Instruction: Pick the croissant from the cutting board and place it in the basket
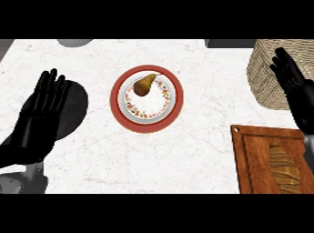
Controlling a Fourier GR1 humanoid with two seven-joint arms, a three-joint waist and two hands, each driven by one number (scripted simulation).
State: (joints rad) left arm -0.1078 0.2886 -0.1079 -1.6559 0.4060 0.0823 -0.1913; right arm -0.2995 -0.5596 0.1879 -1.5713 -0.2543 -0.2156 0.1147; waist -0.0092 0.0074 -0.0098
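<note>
basket [270, 73] — cut off at right edge

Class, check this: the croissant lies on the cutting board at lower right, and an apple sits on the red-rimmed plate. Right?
Not quite. The head view shows a pear, not an apple, on the plate. The croissant does lie on the cutting board.
</note>
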